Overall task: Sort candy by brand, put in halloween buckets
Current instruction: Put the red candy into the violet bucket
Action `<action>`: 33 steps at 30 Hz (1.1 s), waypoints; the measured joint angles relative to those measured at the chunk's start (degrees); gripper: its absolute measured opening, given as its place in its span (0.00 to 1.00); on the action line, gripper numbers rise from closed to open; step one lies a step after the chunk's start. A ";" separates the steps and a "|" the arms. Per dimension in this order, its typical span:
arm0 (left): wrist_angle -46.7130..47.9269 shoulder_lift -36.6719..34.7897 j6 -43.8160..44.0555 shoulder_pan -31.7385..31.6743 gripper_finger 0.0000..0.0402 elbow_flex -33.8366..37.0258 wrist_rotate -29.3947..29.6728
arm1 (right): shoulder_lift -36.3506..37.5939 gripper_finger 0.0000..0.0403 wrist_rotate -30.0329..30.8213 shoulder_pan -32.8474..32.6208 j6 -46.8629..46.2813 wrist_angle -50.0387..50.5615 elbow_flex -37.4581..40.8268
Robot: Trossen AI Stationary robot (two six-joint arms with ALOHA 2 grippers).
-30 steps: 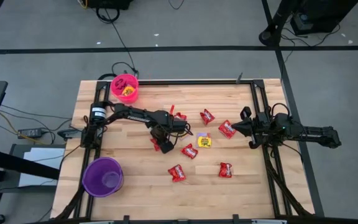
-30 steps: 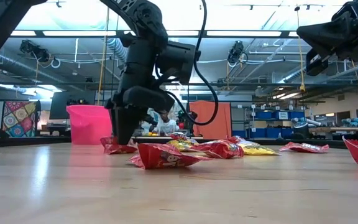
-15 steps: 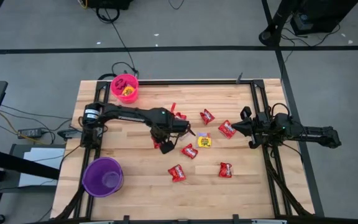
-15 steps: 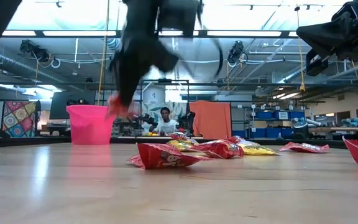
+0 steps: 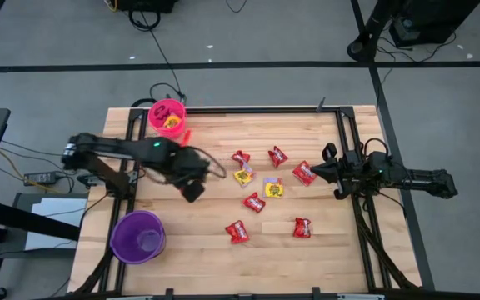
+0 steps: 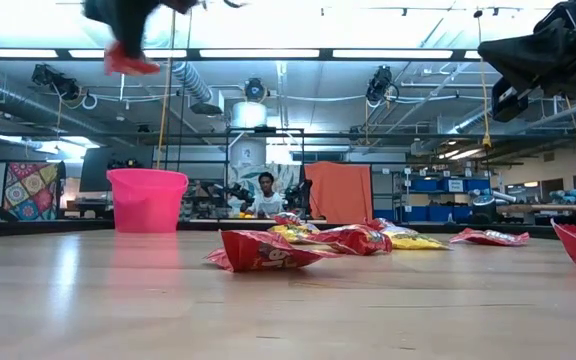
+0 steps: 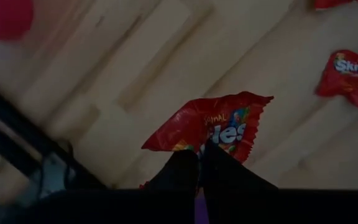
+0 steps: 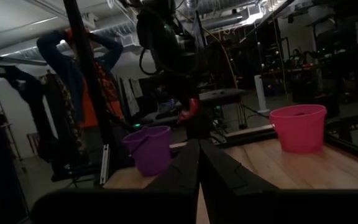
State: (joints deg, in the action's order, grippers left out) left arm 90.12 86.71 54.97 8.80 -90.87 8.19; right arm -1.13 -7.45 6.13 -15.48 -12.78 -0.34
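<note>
My left gripper (image 5: 192,192) is raised over the left half of the table, between the hot pink bucket (image 5: 167,117) at the far left corner and the purple bucket (image 5: 138,237) at the near left. It is shut on a shiny red candy packet (image 7: 219,124), which also shows high in the low view (image 6: 128,62). Several red packets (image 5: 254,202) and two yellow ones (image 5: 243,176) lie flat in the middle of the table. My right gripper (image 5: 333,172) waits shut above the table's right side. My left gripper pinches the red packet between its two fingers (image 7: 182,168) at one edge (image 7: 207,142), near the middle of that edge. The packet is lifted clear of the table and sticks out past the fingertips, spread flat, with its crimped end free.
Yellow candy lies inside the pink bucket (image 5: 172,123). A small red part of my left gripper shows near that bucket. Black rails (image 5: 350,158) run along the table's left and right sides. Bare wood (image 5: 182,225) lies between the purple bucket and the packets. A person (image 6: 265,195) sits far behind the table.
My left gripper has risen from the table's middle with the red packet and swung toward the left edge, lifting the packet clear and high. The packets it stood over now show. My right arm has kept still.
</note>
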 joint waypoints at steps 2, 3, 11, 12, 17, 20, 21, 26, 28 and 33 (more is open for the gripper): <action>0.02 -2.99 4.86 2.39 0.03 2.15 -0.29 | 0.00 0.06 -0.12 0.00 -0.70 0.00 0.00; 0.06 -4.23 7.27 3.64 0.03 2.91 -0.46 | 0.00 0.06 -0.12 0.00 -0.91 0.00 0.00; -0.07 -9.15 23.35 15.92 0.03 9.15 -2.80 | 0.01 0.06 -0.12 0.00 -0.91 0.03 0.00; -0.08 -9.33 25.19 17.36 0.03 9.84 -3.53 | 0.00 0.06 -0.15 0.00 -0.92 0.03 0.00; -0.16 -9.60 33.09 24.25 0.03 10.67 -5.21 | 0.00 0.06 -0.14 0.00 -1.08 0.05 0.00; -0.12 -9.61 37.33 27.69 0.03 10.67 -6.77 | 0.00 0.06 -0.13 0.00 -1.09 0.04 0.00; -0.14 -9.61 38.93 28.93 0.03 10.67 -7.59 | 0.00 0.06 -0.15 0.00 -1.11 0.03 0.00; -0.14 -9.61 46.83 34.93 0.03 10.67 -8.73 | 0.00 0.06 -0.14 0.00 -1.46 0.05 0.00; -0.10 -9.61 49.54 36.56 0.03 10.67 -8.20 | 0.00 0.06 -0.15 0.00 -1.47 0.03 0.00; -0.12 -9.61 53.12 38.12 0.03 13.45 -8.18 | 0.02 0.06 -0.15 0.00 -1.47 0.05 0.00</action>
State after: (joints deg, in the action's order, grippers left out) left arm 90.00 77.10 108.09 46.91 -77.42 0.02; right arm -1.11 -7.60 6.13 -16.95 -12.73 -0.34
